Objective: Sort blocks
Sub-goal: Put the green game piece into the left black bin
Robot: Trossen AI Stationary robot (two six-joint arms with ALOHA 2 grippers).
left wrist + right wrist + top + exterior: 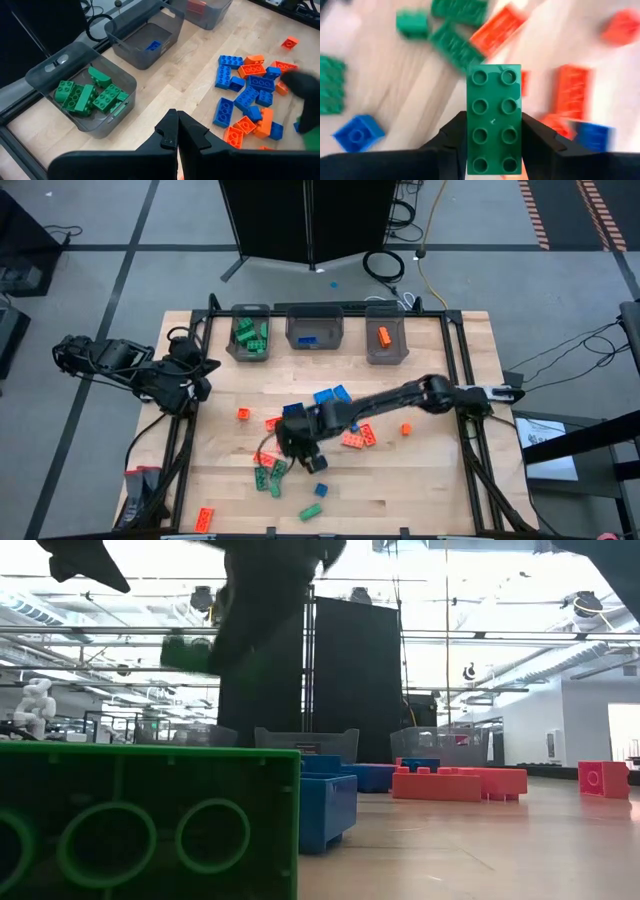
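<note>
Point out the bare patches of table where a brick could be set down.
Bare wood lies between the three grey translucent bins and the scattered plastic bricks, and along the table's right side beyond the lone orange brick. Crowded around the right gripper.

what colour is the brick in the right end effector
Green brick, clearest in the right wrist view.

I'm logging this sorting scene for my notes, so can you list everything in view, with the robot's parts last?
bins: three, grey translucent, in a row along the table's far edge.
sorted blocks: several green in the left bin, one blue in the middle, one orange in the right.
loose blocks: many, green, blue and orange-red, scattered mid-table and toward the near edge.
table: one, light wood.
left claw: shut, waiting at the table's left edge.
right claw: shut on a green block, over the pile.
</note>
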